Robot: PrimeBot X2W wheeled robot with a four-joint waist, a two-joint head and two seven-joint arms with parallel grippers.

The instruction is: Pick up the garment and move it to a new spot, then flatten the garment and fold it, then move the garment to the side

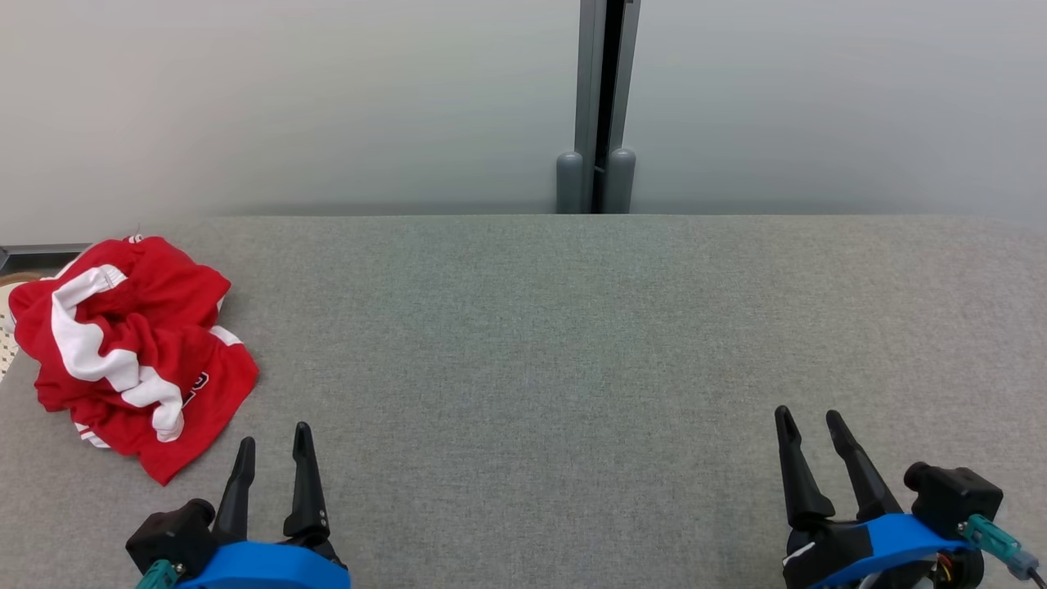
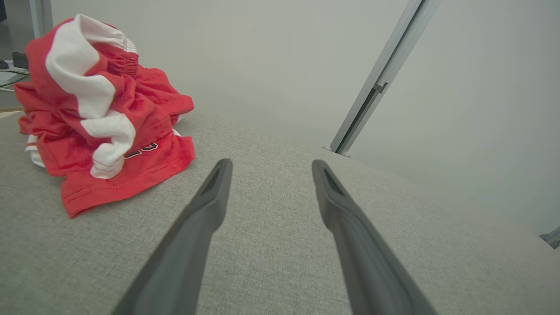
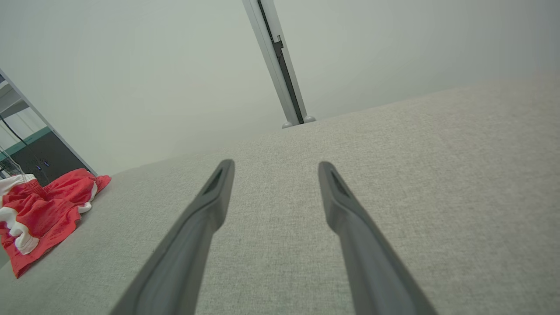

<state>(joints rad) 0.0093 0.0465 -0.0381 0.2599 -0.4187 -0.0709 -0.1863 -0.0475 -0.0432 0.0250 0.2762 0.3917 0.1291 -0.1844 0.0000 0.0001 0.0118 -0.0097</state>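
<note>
Red garment [image 1: 135, 352] crumpled, grey table [image 1: 572, 343]

On the left end of the table [image 1: 572, 343]: the garment [image 1: 131, 352], heaped, reaching the left edge. Lies ahead and to the left of the left hand [image 1: 274, 435], near but not touching. Over the near edge at the right, well apart from the garment: the right hand [image 1: 808, 411]. Behind the far edge, about midway: a post [image 1: 604, 106], set between two wall panels [image 1: 245, 98].
</note>
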